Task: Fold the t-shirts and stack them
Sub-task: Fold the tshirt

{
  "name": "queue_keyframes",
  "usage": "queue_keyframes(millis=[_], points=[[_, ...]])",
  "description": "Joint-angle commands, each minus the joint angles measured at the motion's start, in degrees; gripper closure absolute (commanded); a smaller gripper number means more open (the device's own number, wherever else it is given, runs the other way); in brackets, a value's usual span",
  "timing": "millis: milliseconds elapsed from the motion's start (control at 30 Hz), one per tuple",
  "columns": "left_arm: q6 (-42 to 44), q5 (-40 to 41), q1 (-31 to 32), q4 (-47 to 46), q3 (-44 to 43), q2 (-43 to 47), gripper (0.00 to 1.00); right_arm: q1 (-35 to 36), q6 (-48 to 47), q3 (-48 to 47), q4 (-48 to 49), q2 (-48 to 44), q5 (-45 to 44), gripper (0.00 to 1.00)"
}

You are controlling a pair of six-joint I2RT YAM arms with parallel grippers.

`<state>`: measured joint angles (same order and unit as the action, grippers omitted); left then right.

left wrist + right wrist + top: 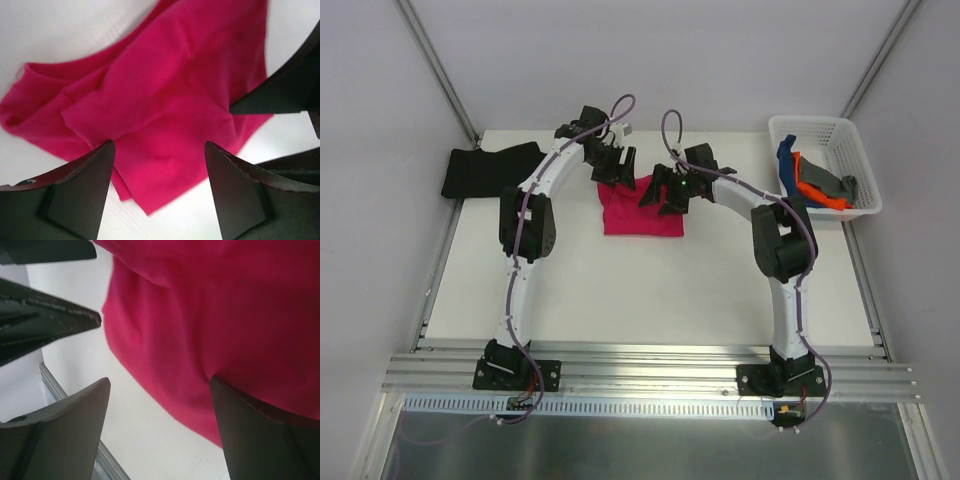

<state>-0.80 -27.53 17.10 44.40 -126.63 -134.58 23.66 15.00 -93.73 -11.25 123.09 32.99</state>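
Note:
The crimson-pink t-shirt (pixel 640 212) lies folded into a rough square on the white table at centre back. My left gripper (pixel 616 172) is open just over its far left corner; in the left wrist view the cloth (pixel 165 100) lies rumpled between and beyond the fingers (pixel 90 185). My right gripper (pixel 660 193) is open over the far right edge; its view shows the cloth (pixel 220 325) reaching under the right finger (pixel 260 440). A black t-shirt (pixel 492 168) lies flat at the table's far left. Blue, orange and grey shirts (pixel 812 180) sit in the basket.
A white lattice basket (pixel 828 130) stands at the table's back right corner. The other gripper's dark fingers (pixel 45 320) show at the upper left of the right wrist view. The table's left rail edge (pixel 75 410) runs behind them.

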Motion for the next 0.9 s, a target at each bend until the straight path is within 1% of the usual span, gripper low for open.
queue_keyframes(millis=[0,233,367,467,567,667,733,767,800,833,867], points=[[-0.9,-3.5,-1.2,0.0,-6.7,-4.3,0.28,0.0,1.3,-2.7,1.5,1.9,2.3,0.16],[-2.9,-4.5,-2.2,-2.7,-13.4,-11.0,0.3,0.1,0.2,-1.3,0.9,3.5,2.9,0.16],[-4.1,-1.4,-2.4,-4.8,-16.9,-13.7,0.29,0.7,-1.1,-0.9,-0.1,3.7,2.6,0.16],[-3.3,0.8,-2.4,-7.2,-21.0,-15.4,0.28,1.5,-1.8,-0.8,-0.5,3.4,3.2,0.16],[-3.5,0.3,-2.7,-10.6,-21.9,-16.2,0.27,1.9,-2.0,-0.7,-0.9,3.3,3.2,0.16],[-3.7,0.5,-2.9,-11.9,-22.8,-16.4,0.26,2.4,-3.0,-0.2,-1.1,2.9,2.9,0.16],[-4.3,0.7,-3.1,-11.0,-21.7,-14.2,0.26,2.4,-3.3,0.1,-1.1,2.4,2.8,0.16],[-5.0,0.5,-3.3,-10.7,-18.6,-12.6,0.26,2.7,-3.3,0.5,-1.1,2.0,2.7,0.16],[-5.8,-0.1,-3.6,-10.2,-16.6,-8.6,0.26,2.6,-3.4,0.6,-1.1,1.0,2.7,0.16],[-7.3,-2.2,-3.7,-9.6,-14.3,-6.4,0.27,2.6,-3.7,0.7,-1.3,0.7,2.7,0.16],[-7.9,-3.1,-4.4,-9.4,-9.6,-2.0,0.27,2.6,-3.7,0.5,-1.3,0.1,2.8,0.16]])
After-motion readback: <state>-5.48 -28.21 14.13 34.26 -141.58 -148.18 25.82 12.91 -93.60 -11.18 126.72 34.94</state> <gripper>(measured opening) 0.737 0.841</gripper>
